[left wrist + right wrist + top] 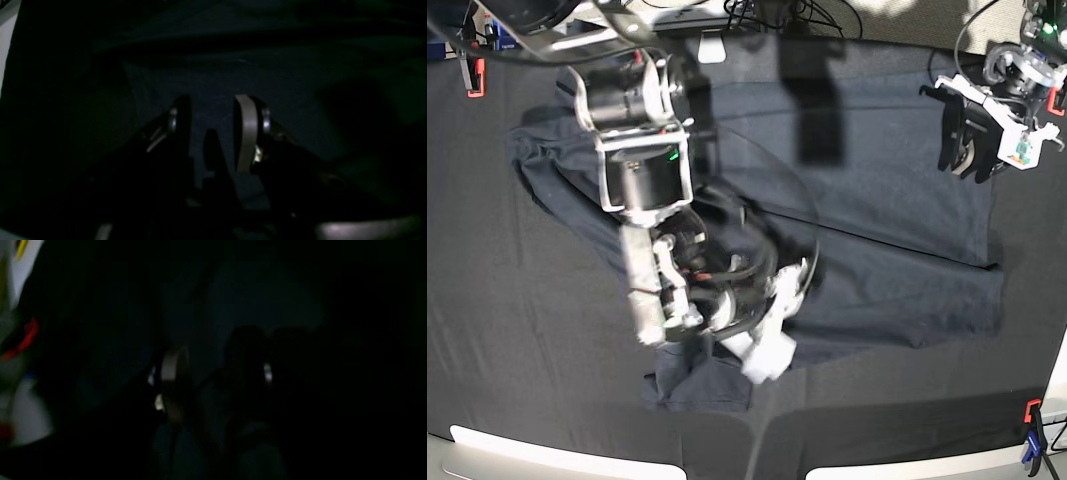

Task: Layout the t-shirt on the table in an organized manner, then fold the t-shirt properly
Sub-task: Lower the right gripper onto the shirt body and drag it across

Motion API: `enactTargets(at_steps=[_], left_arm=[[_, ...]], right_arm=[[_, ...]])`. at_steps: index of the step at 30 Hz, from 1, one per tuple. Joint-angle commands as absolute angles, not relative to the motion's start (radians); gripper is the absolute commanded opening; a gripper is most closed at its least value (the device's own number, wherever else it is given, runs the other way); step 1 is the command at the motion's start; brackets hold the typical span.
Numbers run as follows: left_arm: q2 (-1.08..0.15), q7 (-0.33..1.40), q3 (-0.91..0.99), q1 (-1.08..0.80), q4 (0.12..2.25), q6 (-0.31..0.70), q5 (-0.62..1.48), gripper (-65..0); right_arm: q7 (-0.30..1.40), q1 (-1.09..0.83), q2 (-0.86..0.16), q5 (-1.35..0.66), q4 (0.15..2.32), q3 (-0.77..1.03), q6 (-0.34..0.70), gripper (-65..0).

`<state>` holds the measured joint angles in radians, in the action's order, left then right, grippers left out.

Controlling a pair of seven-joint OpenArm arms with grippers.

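On the table (517, 340), t-shirt (897, 215) spread, creased.

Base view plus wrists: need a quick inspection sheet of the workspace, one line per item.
Surface: table covered in creased matte black cloth, pale rim along the near edge.
Job's things: t-shirt spread across the middle and far side, still wrinkled, not folded; near-left part bunched under the right arm.
Clutter: nothing seen.
Grippers: left gripper open, nothing between the jaws, high over dark cloth. Right gripper open, blurred and dark in its wrist view; cannot tell whether it touches the shirt.
Cables: black cable loops along the right arm; more cables at the far edge.
Surroundings: orange clamps at table corners; blue one near right.
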<state>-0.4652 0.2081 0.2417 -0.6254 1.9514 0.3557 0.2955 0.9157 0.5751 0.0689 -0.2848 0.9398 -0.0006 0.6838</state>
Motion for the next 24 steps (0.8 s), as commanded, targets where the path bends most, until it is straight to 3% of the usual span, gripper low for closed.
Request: enactTargets(at_steps=[1, 5, 11, 17, 20, 24], left_arm=[[-0.477, 0.183, 0.248, -0.626, 1.968, 0.353, 0.305, -45.6], [-0.477, 0.182, 0.248, -0.626, 1.968, 0.353, 0.305, -45.6], [-0.477, 0.183, 0.248, -0.627, 1.968, 0.353, 0.305, -45.6], [-0.477, 0.183, 0.248, -0.626, 1.968, 0.353, 0.305, -45.6], [-0.477, 0.182, 0.248, -0.626, 1.968, 0.353, 0.305, -45.6], [-0.477, 0.182, 0.248, -0.626, 1.968, 0.353, 0.305, -45.6]], right_arm=[[0.848, 0.619, 0.056, -0.249, 0.958, 0.017, 0.638, -38.1], [0.722, 0.641, 0.012, -0.100, 0.957, 0.125, 0.583, -38.0], [0.708, 0.685, -0.031, -0.116, 0.920, 0.321, 0.575, -35.0], [0.688, 0.741, -0.076, -0.107, 0.735, 0.373, 0.563, -35.0], [0.656, 0.769, -0.093, -0.107, 0.641, 0.373, 0.522, -35.0], [0.650, 0.780, -0.091, -0.102, 0.583, 0.373, 0.393, -35.0]])
